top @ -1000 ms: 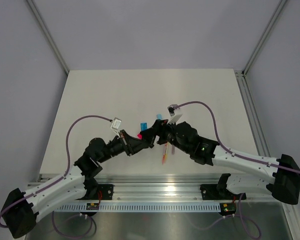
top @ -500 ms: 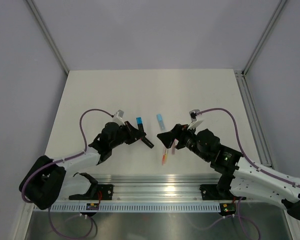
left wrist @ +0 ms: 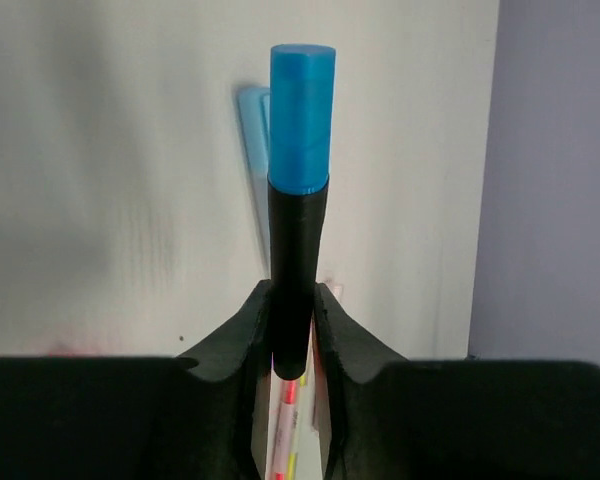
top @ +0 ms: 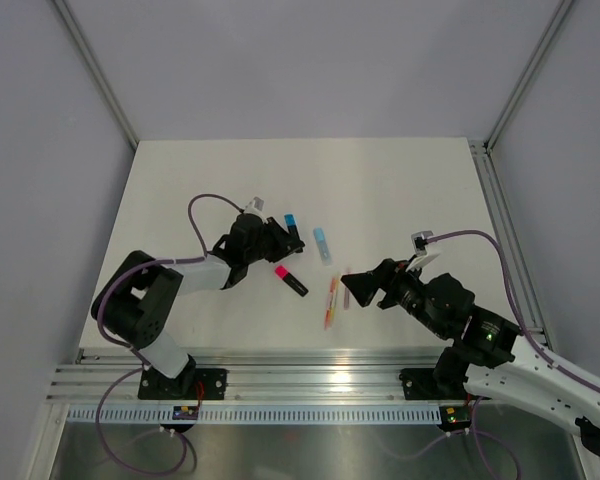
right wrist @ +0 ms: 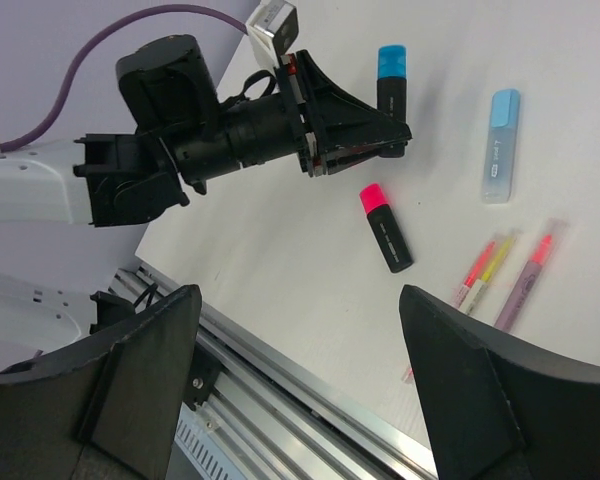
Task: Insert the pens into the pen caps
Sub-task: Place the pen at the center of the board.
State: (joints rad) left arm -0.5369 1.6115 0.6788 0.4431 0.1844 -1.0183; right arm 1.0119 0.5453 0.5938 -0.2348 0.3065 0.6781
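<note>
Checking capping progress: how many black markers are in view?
2. The blue-capped marker is in the left gripper; the pink-capped marker lies free on the table. None seems hidden.

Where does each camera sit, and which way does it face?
Top external: above and behind the bases, facing down at the table; left arm and right arm show.
Left wrist: looks along the left gripper, shut on the blue-capped marker; both its fingers show.
Right wrist: looks down past the open right gripper at the left arm and pink-capped marker.
Shared: all three show the blue-capped marker.
</note>
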